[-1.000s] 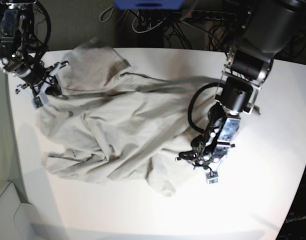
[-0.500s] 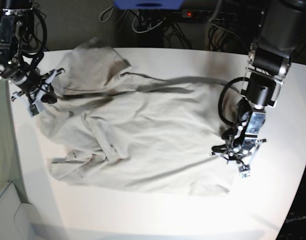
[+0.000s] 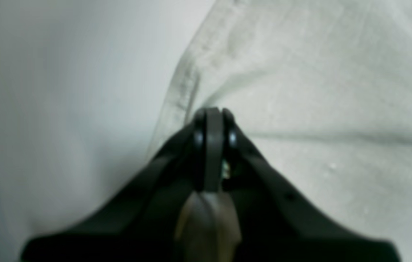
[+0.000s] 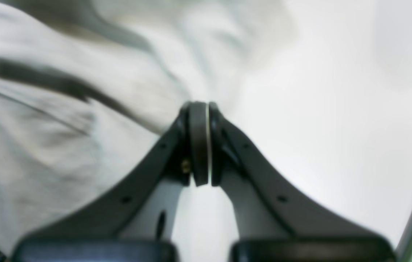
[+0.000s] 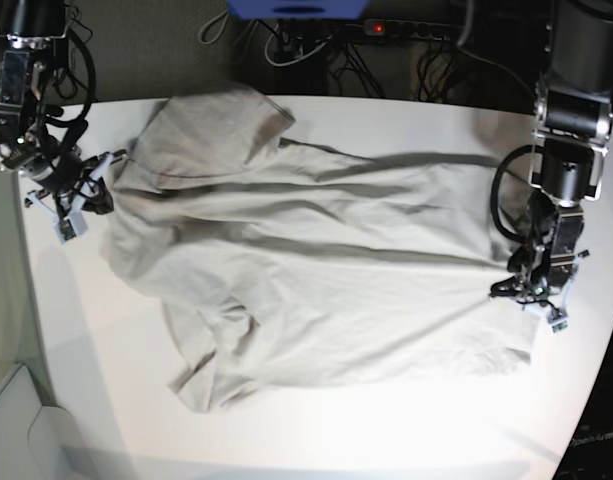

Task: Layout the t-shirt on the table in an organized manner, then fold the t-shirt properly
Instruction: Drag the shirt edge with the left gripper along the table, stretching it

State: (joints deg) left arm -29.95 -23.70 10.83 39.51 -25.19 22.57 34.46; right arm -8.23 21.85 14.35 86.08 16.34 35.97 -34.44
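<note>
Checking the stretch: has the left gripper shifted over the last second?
Yes. In the base view the left gripper, shut on the t-shirt, has gone outward toward the table edge on that view's right.

I see the t-shirt (image 5: 316, 270) as soft, matt, creased grey-beige cloth with a stitched hem, on a smooth matt white tabletop (image 5: 406, 420), and both hands look like dull black plastic.
</note>
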